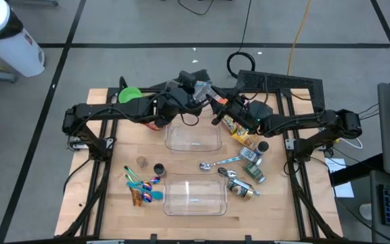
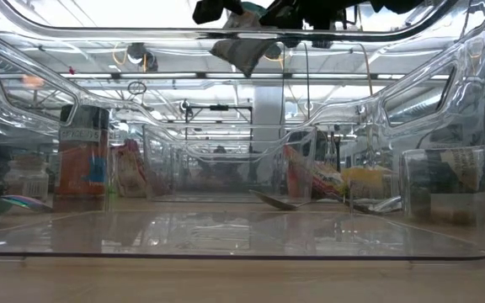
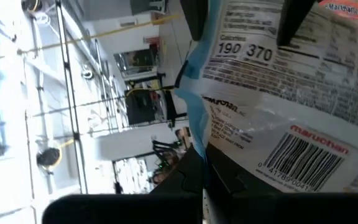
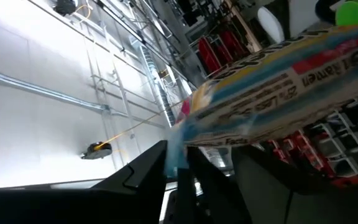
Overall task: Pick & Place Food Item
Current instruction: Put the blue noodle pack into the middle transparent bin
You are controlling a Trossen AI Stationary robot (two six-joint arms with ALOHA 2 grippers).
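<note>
Both grippers are at the crinkly blue-and-white ramen packet: left gripper clamped tight, right gripper half-closed. Release the packet only when you're centred over the far clear plastic bin.

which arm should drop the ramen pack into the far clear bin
Probably right. Only the left gripper pinches the ramen pack above the far clear bin, but the right gripper is half-closed at one end, about to take it.

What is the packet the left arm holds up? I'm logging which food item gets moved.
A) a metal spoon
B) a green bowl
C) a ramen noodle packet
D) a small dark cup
C: the left wrist view shows the ramen packet with a barcode, calorie figures and a brand name, and the right wrist view shows "Ramen" printed on its edge.
</note>
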